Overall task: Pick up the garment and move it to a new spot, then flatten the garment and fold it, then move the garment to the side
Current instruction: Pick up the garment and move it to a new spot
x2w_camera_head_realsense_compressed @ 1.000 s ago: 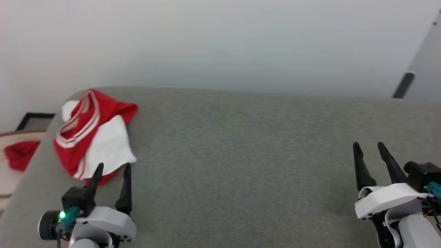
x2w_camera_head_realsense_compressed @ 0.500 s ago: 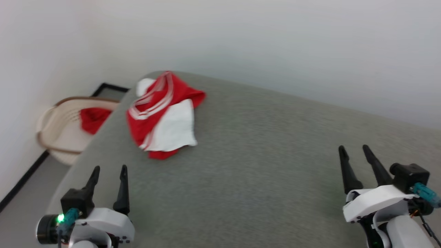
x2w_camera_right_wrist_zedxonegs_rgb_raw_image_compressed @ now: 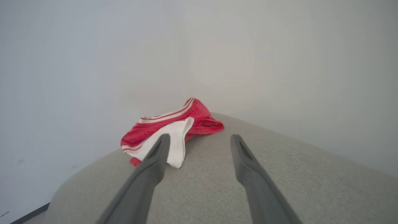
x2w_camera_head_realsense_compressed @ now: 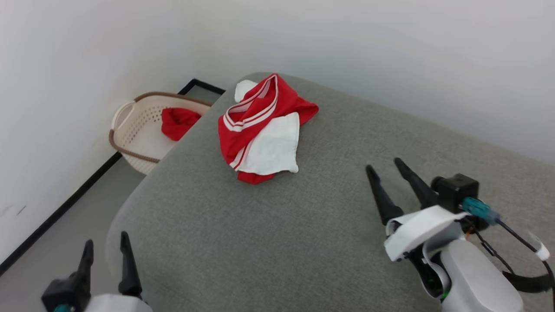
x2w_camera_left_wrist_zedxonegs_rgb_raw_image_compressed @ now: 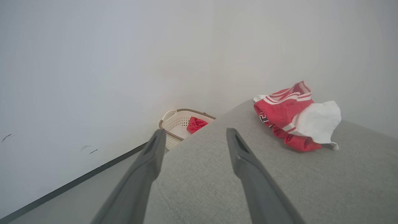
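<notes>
My left gripper (x2w_camera_head_realsense_compressed: 107,239) near-left, tapered dark jaws spread, empty, my right gripper (x2w_camera_head_realsense_compressed: 383,164) near-right, same, garment (x2w_camera_head_realsense_compressed: 260,130) crumpled, red-white fabric, far-left rounded corner of grey woven cushion (x2w_camera_head_realsense_compressed: 282,234), perforated cream basket (x2w_camera_head_realsense_compressed: 138,123) left of it

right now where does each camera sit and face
head view: high on the head, looking down at the crumpled red-and-white jersey garment on the grey fabric cushion; both open jaws show
left wrist view: along open left jaws towards the cream perforated plastic basket
right wrist view: along open right jaws towards the garment
all three share the garment
</notes>
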